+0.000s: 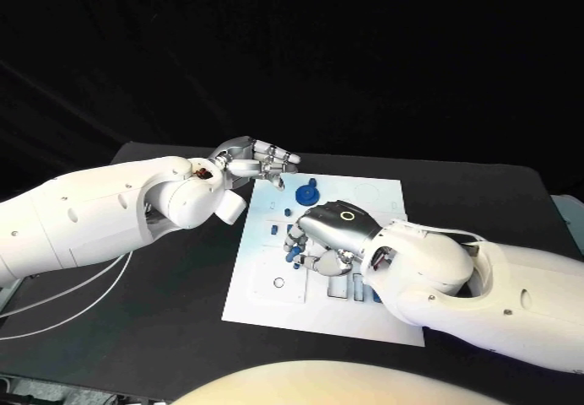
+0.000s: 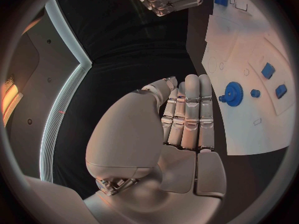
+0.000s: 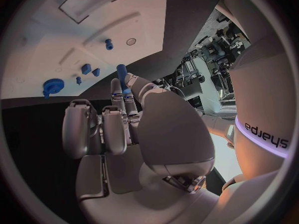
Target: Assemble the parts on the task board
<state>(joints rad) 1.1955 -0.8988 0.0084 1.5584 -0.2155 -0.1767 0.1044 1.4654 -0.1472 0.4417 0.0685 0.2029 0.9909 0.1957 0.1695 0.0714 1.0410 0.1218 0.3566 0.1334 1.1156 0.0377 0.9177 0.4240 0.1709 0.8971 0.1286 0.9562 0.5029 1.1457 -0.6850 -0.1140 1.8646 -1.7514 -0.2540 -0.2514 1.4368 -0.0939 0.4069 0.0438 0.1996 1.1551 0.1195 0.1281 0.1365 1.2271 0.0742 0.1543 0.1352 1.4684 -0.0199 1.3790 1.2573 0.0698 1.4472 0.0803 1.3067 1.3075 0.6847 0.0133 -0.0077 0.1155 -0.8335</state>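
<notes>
The white task board [image 1: 368, 192] lies in the middle of the black table. A blue gear [image 1: 307, 194] stands near its far left corner, with small blue pieces [image 1: 292, 246] below it. My right hand [image 1: 327, 236] hovers over the board's middle, and in the right wrist view it pinches a blue peg [image 3: 122, 73] between thumb and finger. My left hand [image 1: 256, 160] is at the board's far left corner, fingers stretched out side by side [image 2: 187, 117] and holding nothing. The gear [image 2: 234, 93] and small blue pieces [image 2: 268, 70] lie just beyond its fingertips.
Blue bars [image 1: 360, 288] stand in slots near the board's front edge, partly behind my right forearm. White cables [image 1: 61, 299] trail over the table at the left. Bare black table surrounds the board on all sides.
</notes>
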